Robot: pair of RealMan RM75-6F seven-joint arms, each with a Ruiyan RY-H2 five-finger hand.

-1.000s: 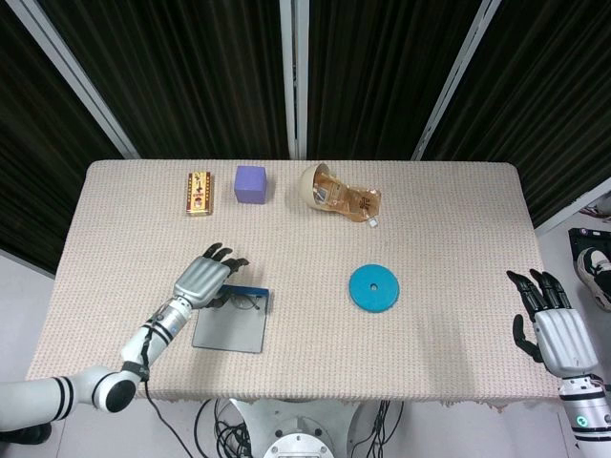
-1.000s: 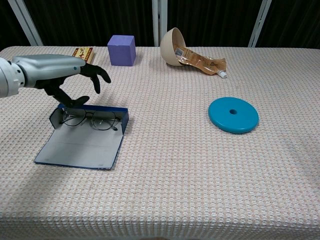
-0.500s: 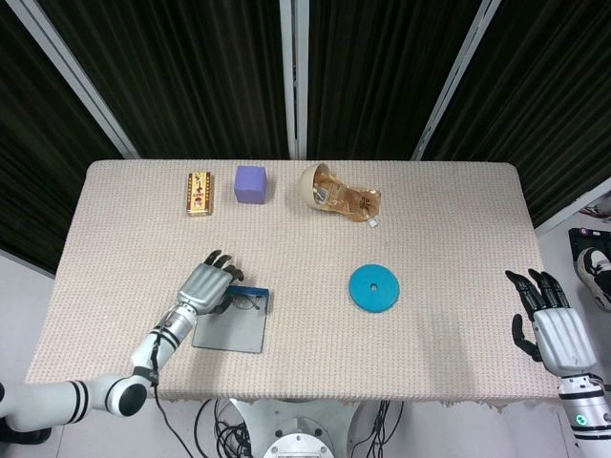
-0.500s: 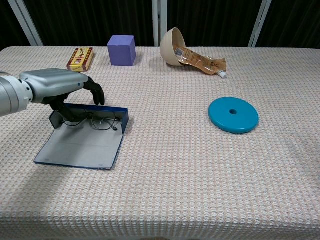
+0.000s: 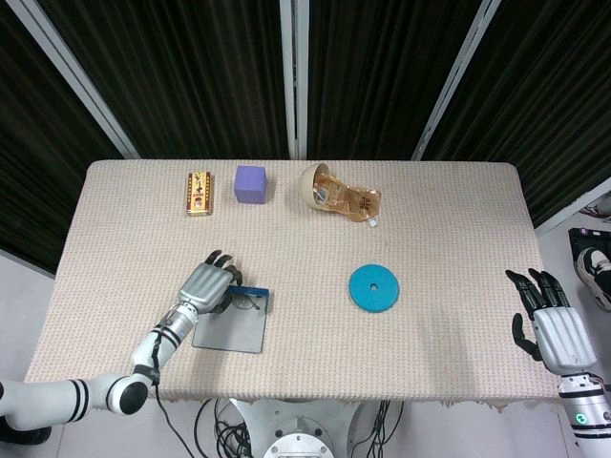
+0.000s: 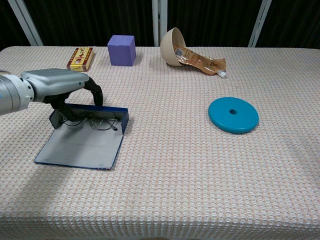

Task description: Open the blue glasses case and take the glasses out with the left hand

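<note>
**Case is open, glasses not out yet**

Nearest me, the blue case (image 6: 82,142) lies open flat on the worktop (image 6: 175,190), lid toward me. The glasses (image 6: 95,120) sit in its far half, against the back wall. My left hand (image 6: 60,90) is curled over their left end, fingers hooked down behind the case's back wall, thumb inside it; can't tell if I've actually got a pinch. My right hand (image 5: 552,329) hangs off the edge, fingers spread, empty. Risk as I see it: thin frame slips, or the light case drags along if a temple snags the wall.
</note>
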